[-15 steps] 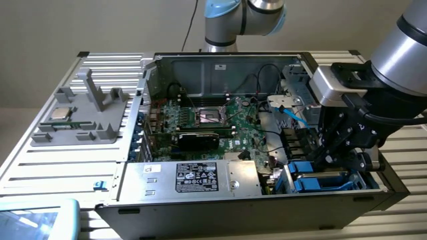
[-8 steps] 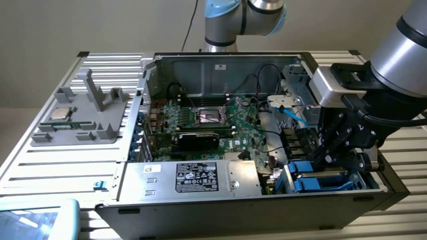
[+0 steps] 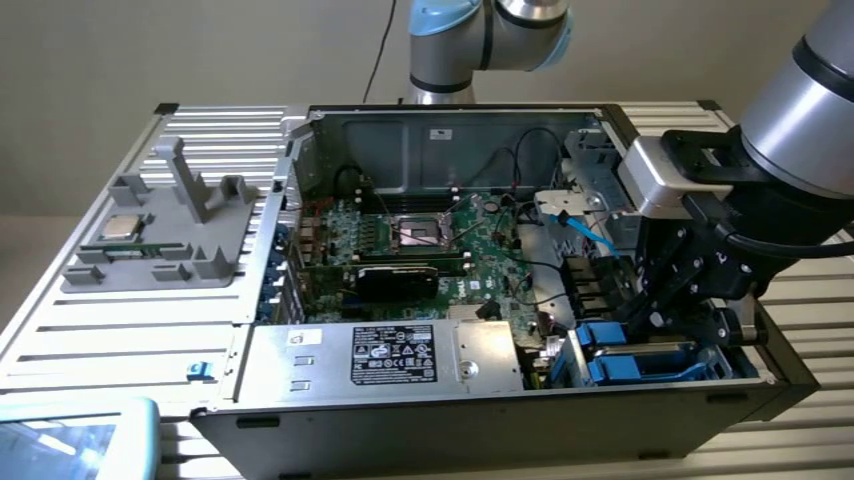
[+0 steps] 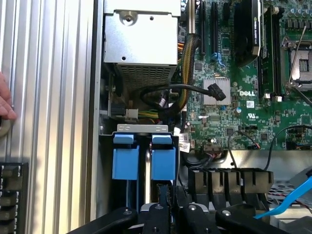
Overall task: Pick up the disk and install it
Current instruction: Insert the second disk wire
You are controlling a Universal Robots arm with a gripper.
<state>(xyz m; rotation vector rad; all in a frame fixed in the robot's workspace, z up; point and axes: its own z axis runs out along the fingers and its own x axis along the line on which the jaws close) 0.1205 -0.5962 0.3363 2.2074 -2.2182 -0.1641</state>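
One large open black computer case takes up most of the ribbed silver metal desk, its green motherboard exposed and a big silver power-supply box with a black label sitting along the near wall. On the exterior view's left, a grey plastic fixture tray stands on the desk, well apart from the work.

At the exterior view's right, the black end effector reaches down into the case's drive bay. It appears nearly closed and seems to pinch the disk, a silver-grey drive in a bright blue plastic carrier, at the edge nearest the wrist camera. The disk sits low in the bay, its two blue carrier tabs facing a grey metal bracket.

My worry is alignment: if the carrier goes in slightly tilted, its rails could jam against the bay wall. The loose black cable bundle lies just beyond the bracket and could be pinched. A person's fingertips rest on the desk nearby, close enough to warrant care.
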